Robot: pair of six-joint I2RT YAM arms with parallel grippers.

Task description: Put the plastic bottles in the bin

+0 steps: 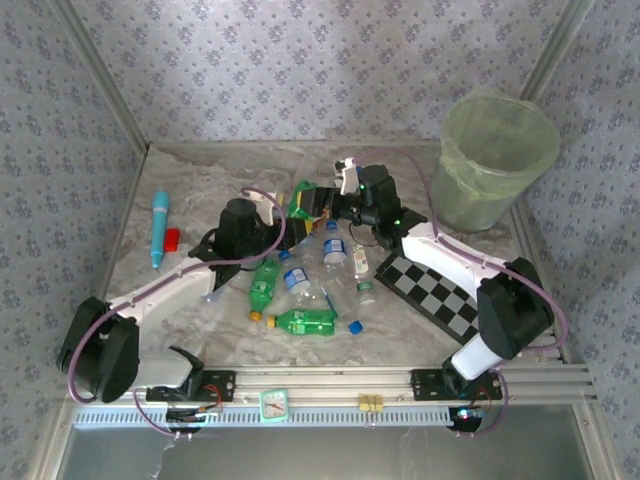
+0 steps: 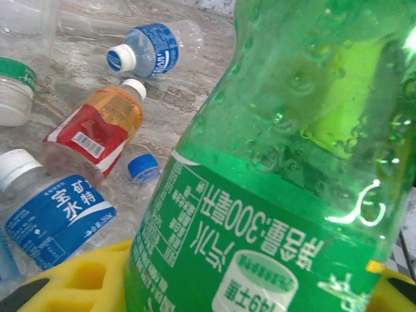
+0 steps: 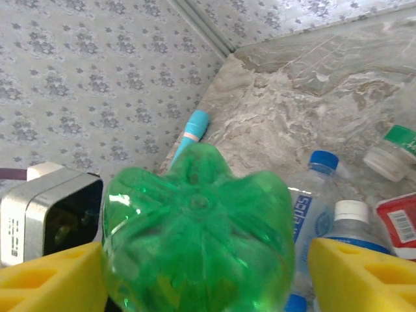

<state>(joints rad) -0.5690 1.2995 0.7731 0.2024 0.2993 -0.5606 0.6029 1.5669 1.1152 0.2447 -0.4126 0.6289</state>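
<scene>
Jaws of my left gripper (image 2: pixel 227 289) clamped on green bottle (image 2: pixel 286 130); my right gripper (image 3: pixel 208 279) jaws wide, straddling bottle's base, one pad clear of it.

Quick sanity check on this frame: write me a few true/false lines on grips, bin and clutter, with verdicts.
1. The left gripper is clamped on a green bottle. True.
2. The bin lies tipped over. False: it stands upright at the table's far right corner.
3. The fingers of the right gripper flank that green bottle's base. True.
4. The turquoise pen lies on the checkerboard. False: it lies on the left side of the table, far from the checkerboard.
5. The red-orange labelled bottle is in the bin. False: it lies on the table among other bottles.
</scene>
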